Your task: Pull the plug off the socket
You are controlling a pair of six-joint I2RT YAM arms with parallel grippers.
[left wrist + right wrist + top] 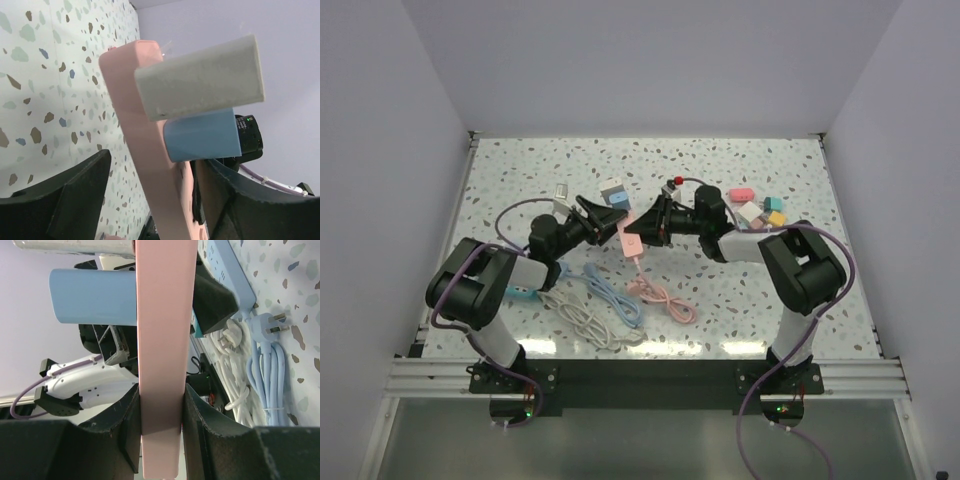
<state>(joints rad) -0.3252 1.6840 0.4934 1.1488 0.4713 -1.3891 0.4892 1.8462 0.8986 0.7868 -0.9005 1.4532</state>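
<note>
Blue plug [202, 135] sits in the face of a pink power strip [145, 150], just below a grey plug [200, 77] in the same strip; both stick out sideways toward the right of the left wrist view. In the overhead view the pink power strip [631, 242] is at the middle of the frame, lifted off the speckled worktop [520, 170] between the two arms.

The right gripper [161, 395] has its jaws clamped on the strip's socket face and back, low in the right wrist view, and the blue plug [92, 296] juts out to the upper left there.

The left gripper [155, 165] has its jaws apart, one finger on the strip's back side with a clear gap to it, the other below the blue plug's outer end. Whether that finger touches the plug cannot be told.

On the worktop lie a blue power strip [225, 270], its blue cable [270, 360], a white cable [580, 315] and the pink cable [660, 298], all in the lower middle of the overhead view. Small coloured adapters [760, 205] lie at its upper right.
</note>
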